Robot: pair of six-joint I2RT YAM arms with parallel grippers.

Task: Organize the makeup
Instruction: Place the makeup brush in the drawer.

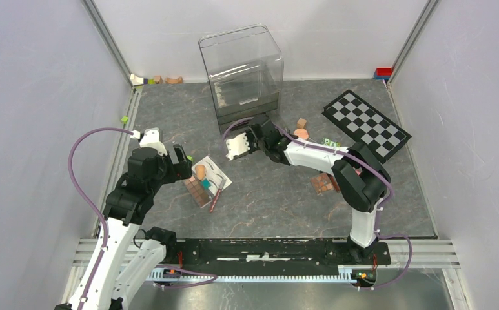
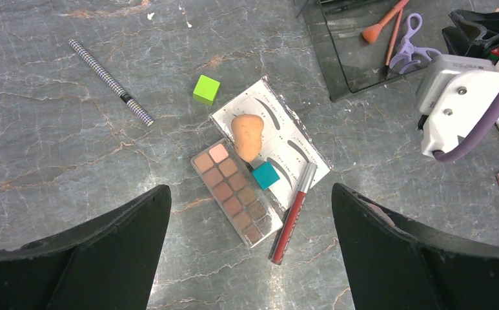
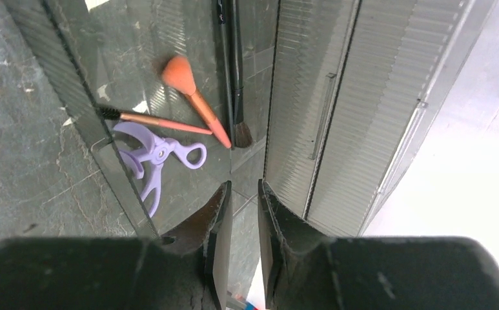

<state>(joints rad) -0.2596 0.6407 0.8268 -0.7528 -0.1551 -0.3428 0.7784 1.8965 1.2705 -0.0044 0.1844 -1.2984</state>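
My left gripper [image 2: 250,187] is open and empty. It hovers over a brown eyeshadow palette [image 2: 237,194], a red lip pencil [image 2: 293,213] and a white eyebrow card [image 2: 279,145] that bears a peach sponge [image 2: 246,134]. A checkered pencil [image 2: 111,81] lies to the left. My right gripper [image 3: 244,184] is shut to a narrow gap and holds nothing, at the front of the clear organizer box [image 1: 240,71]. Inside the box lie lilac scissors [image 3: 153,161], a pink brush [image 3: 195,97], a black-handled brush [image 3: 234,71] and a thin brush [image 3: 150,118]. A second palette [image 1: 324,184] lies by the right arm.
A teal cube [image 2: 266,174] sits on the card and a green cube [image 2: 206,89] lies beside it. The checkerboard [image 1: 366,126] lies at the back right, with a pink compact [image 1: 301,134] and green dice [image 1: 327,141] near it. Small blocks line the back wall.
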